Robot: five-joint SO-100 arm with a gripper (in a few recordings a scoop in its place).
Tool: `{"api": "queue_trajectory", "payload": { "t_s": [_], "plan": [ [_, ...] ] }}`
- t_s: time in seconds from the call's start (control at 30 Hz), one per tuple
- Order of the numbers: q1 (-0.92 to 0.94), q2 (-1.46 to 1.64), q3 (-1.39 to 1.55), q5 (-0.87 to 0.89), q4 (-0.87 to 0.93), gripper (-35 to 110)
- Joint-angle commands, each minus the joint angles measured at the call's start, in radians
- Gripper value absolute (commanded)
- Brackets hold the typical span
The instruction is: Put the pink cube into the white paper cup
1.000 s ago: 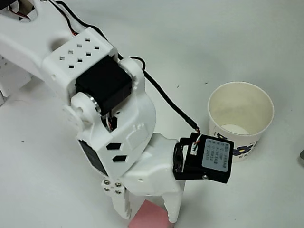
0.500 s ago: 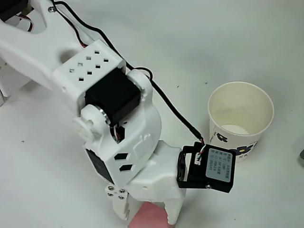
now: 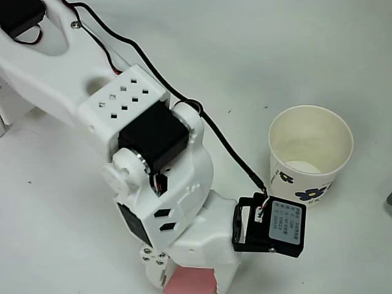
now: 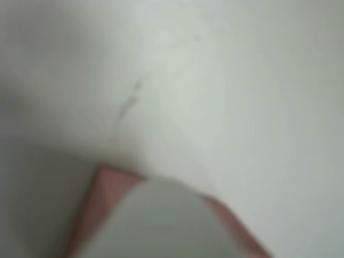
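In the overhead view your arm [image 3: 147, 159] reaches from the far left corner down to the near edge of the picture, and the fingers [image 3: 190, 283] sit on either side of the pink cube [image 3: 191, 283], one white finger just left of it and one just right; the cube's lower part is cut off by the frame edge, so you cannot tell whether the fingers are pressing on it or merely straddling it. The cube rests on the white bench [image 3: 55, 233]. The white paper cup [image 3: 310, 153] stands upright to the right and a little farther away, apart from the cube, its mouth open and its dark blue flower prints facing the near side. In the wrist view, which is blurred, one pale finger [image 4: 161, 226] lies across the pink cube [image 4: 105, 188] at the bottom, with the bare bench above it
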Motion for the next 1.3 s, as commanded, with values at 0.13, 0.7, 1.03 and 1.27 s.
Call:
{"api": "queue_trajectory", "payload": {
  "t_s": [0.13, 0.7, 1.03, 1.27],
  "plan": [
    [0.006, 0.011, -0.083, -0.008, 0.021, 34],
    [-0.002, 0.066, -0.086, -0.008, 0.115, 17],
    [-0.067, 0.109, -0.359, -0.023, 0.393, 17],
    [-0.161, 0.106, -0.545, -0.015, 0.497, 17]
  ]
}}
